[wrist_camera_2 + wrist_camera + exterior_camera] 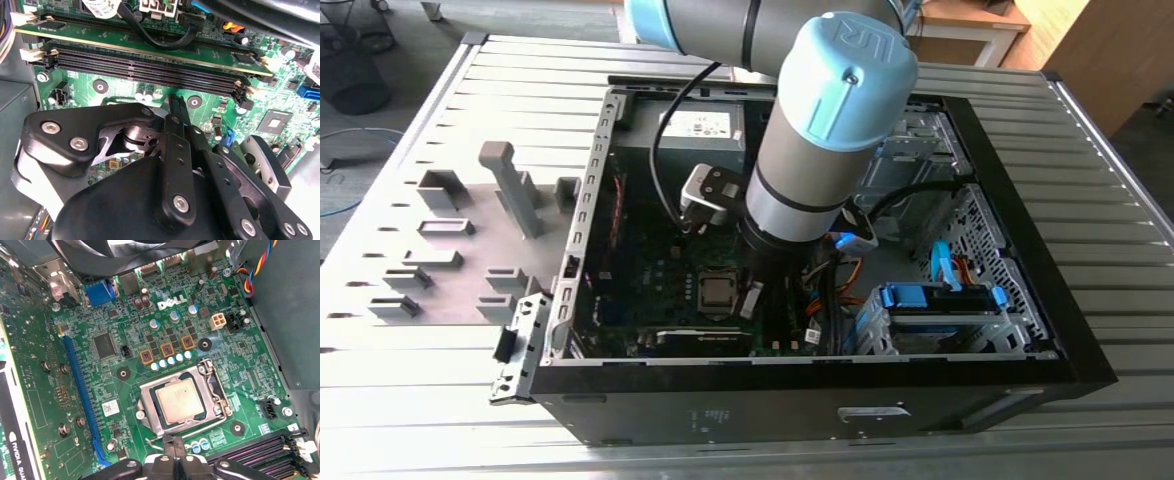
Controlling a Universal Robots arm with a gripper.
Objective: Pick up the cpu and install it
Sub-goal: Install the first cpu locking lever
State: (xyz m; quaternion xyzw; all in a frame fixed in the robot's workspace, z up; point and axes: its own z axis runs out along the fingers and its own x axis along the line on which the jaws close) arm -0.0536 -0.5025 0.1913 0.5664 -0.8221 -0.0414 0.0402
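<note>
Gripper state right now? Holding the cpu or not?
Gripper: shut, holding nothing, fingertips together above the motherboard. The cpu sits in the socket.

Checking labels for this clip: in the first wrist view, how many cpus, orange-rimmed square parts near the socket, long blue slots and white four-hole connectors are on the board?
cpu: 1
orange-rimmed square parts: 3
long blue slot: 1
white four-hole connector: 1
Total: 6

Silvery cpu (179,400) flat in socket (183,403)
</note>
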